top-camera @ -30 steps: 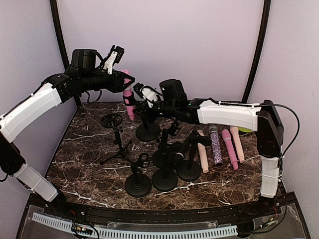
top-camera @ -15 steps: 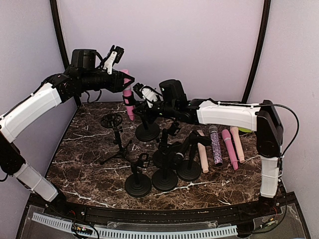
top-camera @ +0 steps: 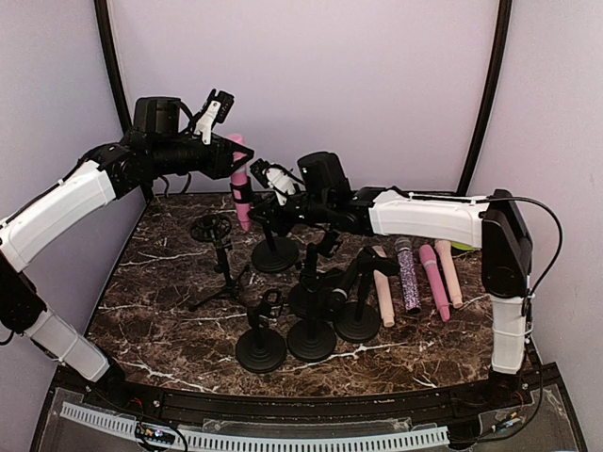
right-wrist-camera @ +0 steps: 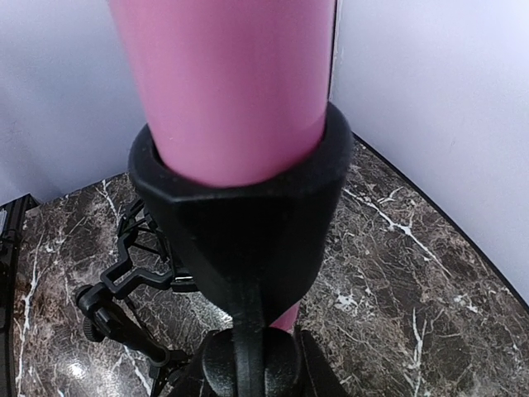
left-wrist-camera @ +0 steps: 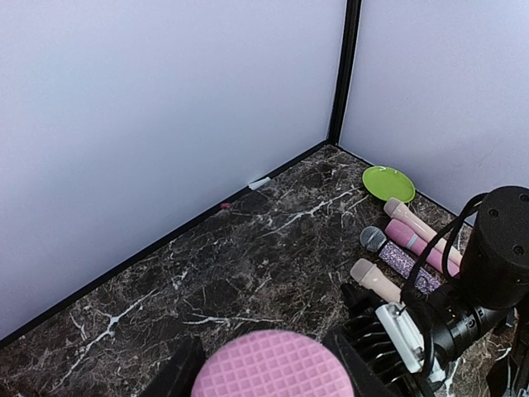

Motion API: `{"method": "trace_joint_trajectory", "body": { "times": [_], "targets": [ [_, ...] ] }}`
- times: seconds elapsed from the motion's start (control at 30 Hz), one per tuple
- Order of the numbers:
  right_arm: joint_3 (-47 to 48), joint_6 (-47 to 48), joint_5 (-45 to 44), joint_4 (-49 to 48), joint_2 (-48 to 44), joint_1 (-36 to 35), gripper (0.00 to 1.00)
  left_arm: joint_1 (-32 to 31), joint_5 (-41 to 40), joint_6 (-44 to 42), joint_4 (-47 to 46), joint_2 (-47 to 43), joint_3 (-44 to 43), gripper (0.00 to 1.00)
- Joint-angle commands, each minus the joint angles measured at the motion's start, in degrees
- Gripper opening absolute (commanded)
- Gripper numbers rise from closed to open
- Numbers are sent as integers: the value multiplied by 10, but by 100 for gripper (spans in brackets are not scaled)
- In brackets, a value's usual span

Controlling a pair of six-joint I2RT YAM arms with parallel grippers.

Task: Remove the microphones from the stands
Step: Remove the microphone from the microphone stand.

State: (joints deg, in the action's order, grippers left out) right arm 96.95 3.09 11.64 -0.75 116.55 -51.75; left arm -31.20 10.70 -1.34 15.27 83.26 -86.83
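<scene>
At the back of the table, just left of centre: pink microphone [top-camera: 243,202] upright, lower body seated in the black clip [right-wrist-camera: 240,215] of the rear stand [top-camera: 275,252]. Left gripper [top-camera: 239,156] partly closed around the upper end, on the grille itself. Right gripper [top-camera: 264,196] pinched nearly fully shut, apparently on the stand's neck below the clip.

Draw straight up along the body's own line, with no twisting or levering against the clip rim. Keep the right pinch firm so the base stays flat.

Open air overhead, so clear the clip fully before any sideways move. Back wall [top-camera: 358,85] near behind. Tripod stand [top-camera: 219,259] just to the left, cluster of stands [top-camera: 311,320] in front, spare microphones [top-camera: 415,273] lying well apart on the right.
</scene>
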Motion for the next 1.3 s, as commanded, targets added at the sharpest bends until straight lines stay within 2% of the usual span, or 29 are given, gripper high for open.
{"method": "trace_joint_trajectory", "body": {
  "times": [0.0,0.27,0.57,1.27],
  "targets": [
    [0,-17,3,100,33,12,0,11,17,-6,-143,-76,-16,0],
    [-4,-20,4,94,38,13,0,11,15,-7,-131,-76,-23,0],
    [-66,13,-38,43,2,4,0,34,17,34,-91,-48,-65,0],
    [-42,31,-48,77,33,-5,0,68,60,60,-82,-9,-106,0]
  ]
}}
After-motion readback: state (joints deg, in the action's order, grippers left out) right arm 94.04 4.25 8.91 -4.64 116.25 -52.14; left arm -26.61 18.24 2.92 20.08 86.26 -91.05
